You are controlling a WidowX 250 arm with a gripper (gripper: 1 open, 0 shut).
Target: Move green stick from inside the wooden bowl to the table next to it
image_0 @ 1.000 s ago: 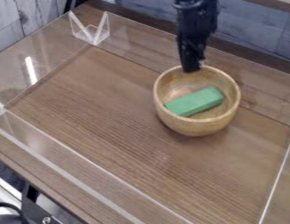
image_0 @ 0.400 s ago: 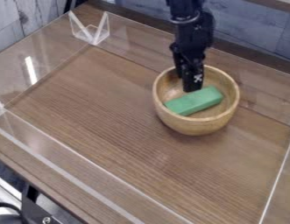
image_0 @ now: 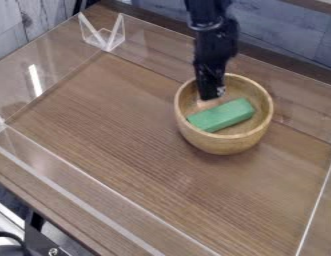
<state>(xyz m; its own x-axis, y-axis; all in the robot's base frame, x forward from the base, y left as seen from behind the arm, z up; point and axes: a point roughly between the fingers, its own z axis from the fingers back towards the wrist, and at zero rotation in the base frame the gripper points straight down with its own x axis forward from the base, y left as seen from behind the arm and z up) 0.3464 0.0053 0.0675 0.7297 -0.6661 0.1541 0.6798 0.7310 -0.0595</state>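
Basically nothing moved out yet. Left to right: clear acrylic wall (image_0: pixel 48 165) along the left and front edges of the table (image_0: pixel 114 130), a small clear V-shaped piece (image_0: pixel 101 33) at the back-left corner, then bare wood grain through the middle.

Right half: wooden bowl (image_0: pixel 227 137) sits toward the right edge, nearer the back than the front. Green stick (image_0: pixel 221 116) lies flat inside it, slightly diagonal, roughly centred, sloping up toward the right wall.

Gripper (image_0: pixel 208 96) comes straight down from the back edge, tips inside the bowl at its back-left part, just beside the stick's left end. Fingers look pressed together, with nothing visibly between them. I can't tell whether the tips touch the stick or the bowl floor.

Risks from here, as I judge them:
- 1: jaws closed beside the stick, not around it, so lifting now likely comes up empty.
- 2: tips close to the bowl's inner wall; pushing down or sideways could shove or tip the bowl.
- 3: stick is flat and low, so a shallow pinch on 1 end could let it pivot and drop back in.
- 4: placement spot needs to stay clear of the right acrylic wall.
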